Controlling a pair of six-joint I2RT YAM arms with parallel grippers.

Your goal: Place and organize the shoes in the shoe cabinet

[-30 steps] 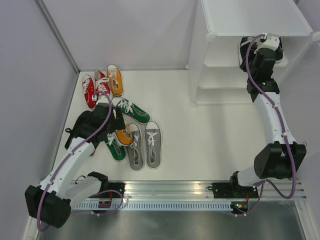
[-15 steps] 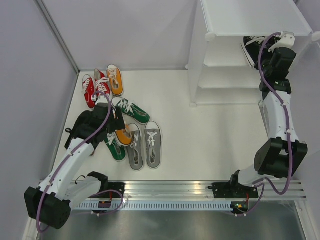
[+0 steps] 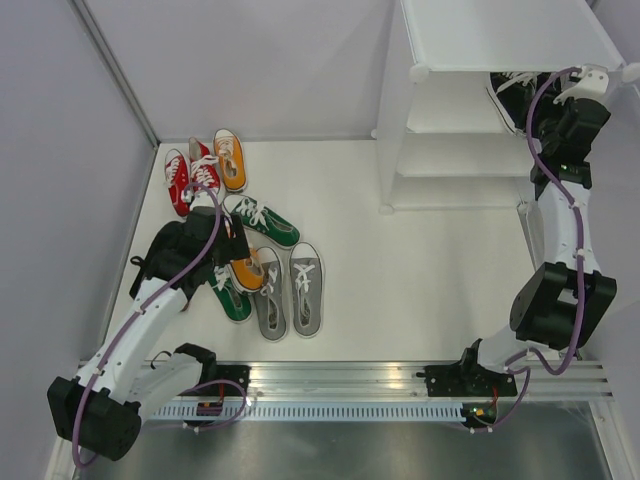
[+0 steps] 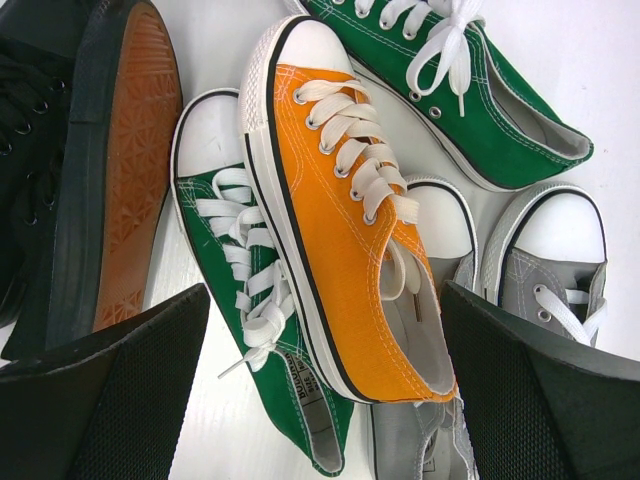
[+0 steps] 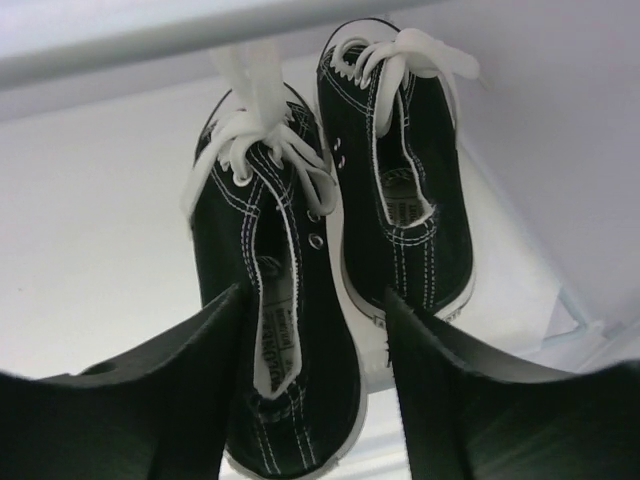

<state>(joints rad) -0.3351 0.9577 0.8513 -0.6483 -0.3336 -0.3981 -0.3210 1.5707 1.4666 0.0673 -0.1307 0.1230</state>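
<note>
Since a second ago our right arm has shifted slightly to the right, still close to the pair of black canvas sneakers with white laces. They now show plainly on an upper shelf of the tall white translucent plastic shoe cabinet. Our right gripper has its jaws apart with nothing between them, and the shoes sit side by side just beyond. The left arm hasn't budged. The left gripper hovers over the pile, jaws spread wide either side of an orange canvas sneaker, not gripping it as far as we can tell.

So we'd call it one pair shelved, the rest to go. Out on the left of the white table are a red pair, another orange one, two green sneakers, two grey ones and a black shoe tipped on its side.

One snag: that orange sneaker lies across a green one and a grey toe with laces loose, so lifting it could drag the neighbours.
</note>
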